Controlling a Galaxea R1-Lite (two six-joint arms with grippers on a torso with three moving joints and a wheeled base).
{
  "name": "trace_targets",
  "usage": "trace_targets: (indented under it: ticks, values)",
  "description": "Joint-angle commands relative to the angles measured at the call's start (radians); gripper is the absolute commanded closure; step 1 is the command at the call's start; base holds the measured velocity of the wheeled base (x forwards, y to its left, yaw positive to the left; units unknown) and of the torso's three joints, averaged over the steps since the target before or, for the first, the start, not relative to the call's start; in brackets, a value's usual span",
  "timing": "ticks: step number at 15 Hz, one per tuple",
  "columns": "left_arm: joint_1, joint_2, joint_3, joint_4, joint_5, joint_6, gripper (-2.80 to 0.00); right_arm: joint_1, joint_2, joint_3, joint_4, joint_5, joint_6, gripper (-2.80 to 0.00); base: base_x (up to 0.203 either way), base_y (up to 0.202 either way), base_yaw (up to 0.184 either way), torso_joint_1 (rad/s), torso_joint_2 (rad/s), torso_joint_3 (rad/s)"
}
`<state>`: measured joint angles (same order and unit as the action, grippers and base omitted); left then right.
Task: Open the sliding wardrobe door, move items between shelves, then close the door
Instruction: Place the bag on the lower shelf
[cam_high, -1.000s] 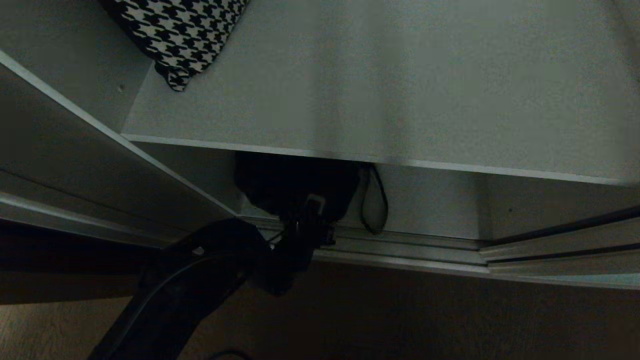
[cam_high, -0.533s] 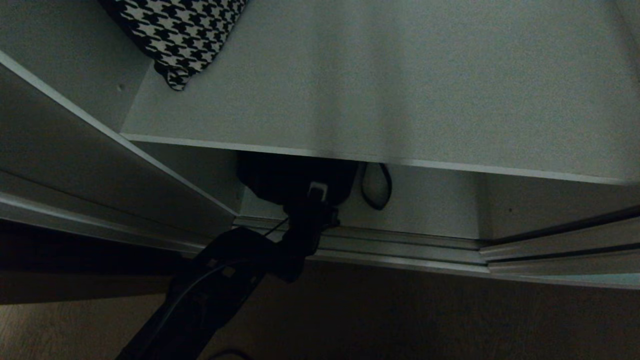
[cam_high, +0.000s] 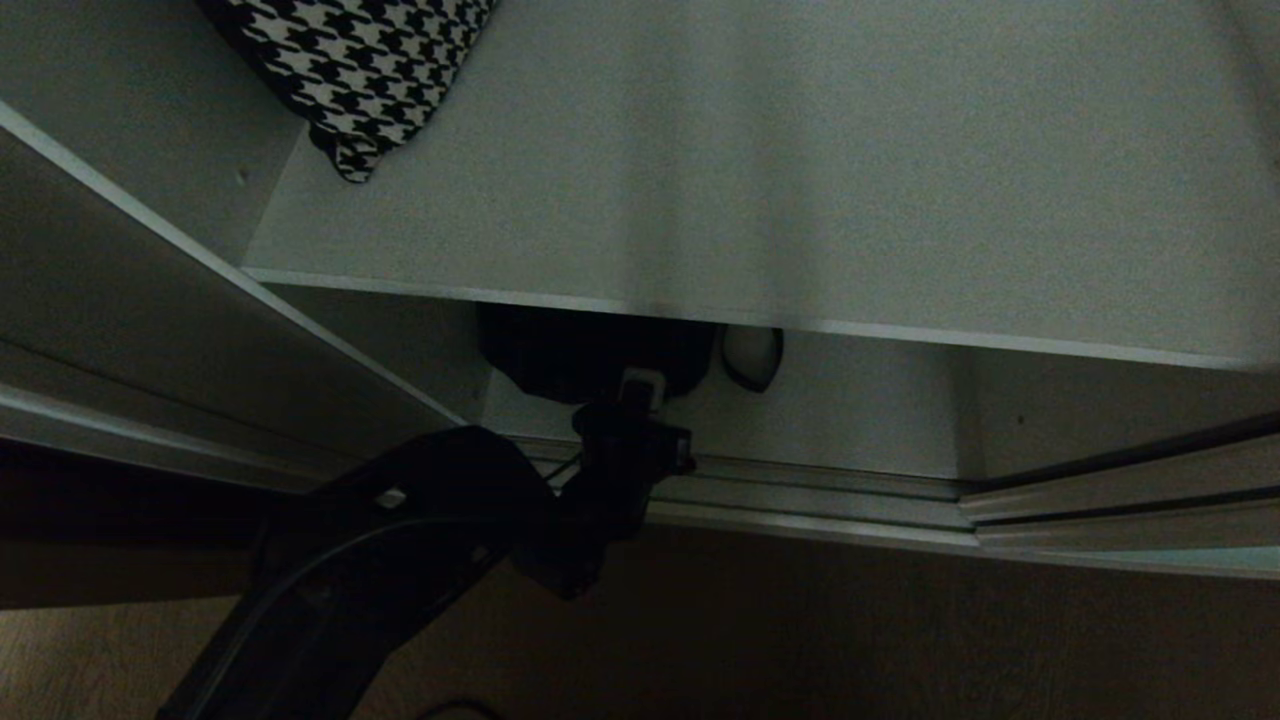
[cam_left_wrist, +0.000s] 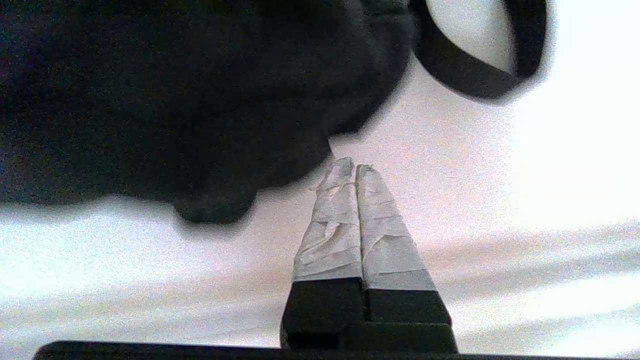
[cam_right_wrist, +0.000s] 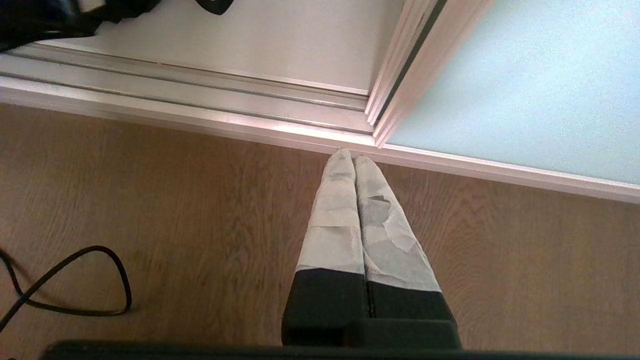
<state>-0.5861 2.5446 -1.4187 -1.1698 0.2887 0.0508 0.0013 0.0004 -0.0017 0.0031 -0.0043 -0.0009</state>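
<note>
- Sliding wardrobe door (cam_right_wrist: 525, 85) is slid aside to the right of the opening, frosted panel on its track (cam_right_wrist: 200, 110); the wardrobe is open, so the door step looks done.
- Black bundle (cam_high: 590, 360) sits on the lower shelf (cam_high: 860, 420), tucked under the front edge of the upper shelf (cam_high: 800, 200); one strap loop (cam_high: 750, 360) hangs just beside it on the right.
- Houndstooth fabric (cam_high: 350, 70) lies at the far left of the upper shelf, well apart from the bundle, so most of that board is free as a likely landing spot.
- Left gripper (cam_high: 640, 385) reaches in low over the track, under the upper shelf, because the bundle sits at the front of the lower shelf.
- Left gripper (cam_left_wrist: 350, 167): taped fingers pressed together, clenched, nothing between them; tips right at the lower edge of the bundle, touching or just short, cannot tell which.
- Judgement: clenched tips cannot take the fabric; they need to spread before a grab, or this is a nudge.
- Right gripper (cam_right_wrist: 350, 160) is parked low over the wood floor (cam_right_wrist: 150, 210) near the track, fingers clenched together, holding nothing.
- A loose cable (cam_right_wrist: 70, 285) lies on the floor, apart from both arms.
</note>
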Motion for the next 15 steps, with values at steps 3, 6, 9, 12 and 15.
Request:
trace_targets:
  ticks: [3, 6, 9, 12, 15]
  values:
    - [-0.068, -0.259, 0.313, -0.015, 0.083, -0.019, 0.0, 0.0, -0.003, 0.0, 0.0, 0.0, -0.001, 0.0, 0.0, 0.0, 0.0, 0.0, 0.0, 0.0]
    - [-0.1, -0.44, 0.522, -0.038, 0.107, -0.026, 0.0, 0.0, -0.003, 0.0, 0.0, 0.0, -0.001, 0.0, 0.0, 0.0, 0.0, 0.0, 0.0, 0.0]
    - [-0.098, -0.641, 0.635, -0.044, 0.118, -0.017, 0.0, 0.0, -0.003, 0.0, 0.0, 0.0, -0.001, 0.0, 0.0, 0.0, 0.0, 0.0, 0.0, 0.0]
    - [-0.057, -0.831, 0.679, -0.005, 0.148, 0.011, 0.0, 0.0, -0.003, 0.0, 0.0, 0.0, -0.001, 0.0, 0.0, 0.0, 0.0, 0.0, 0.0, 0.0]
    - [-0.03, -1.024, 0.78, 0.054, 0.155, 0.056, 0.0, 0.0, -0.003, 0.0, 0.0, 0.0, -0.001, 0.0, 0.0, 0.0, 0.0, 0.0, 0.0, 0.0]
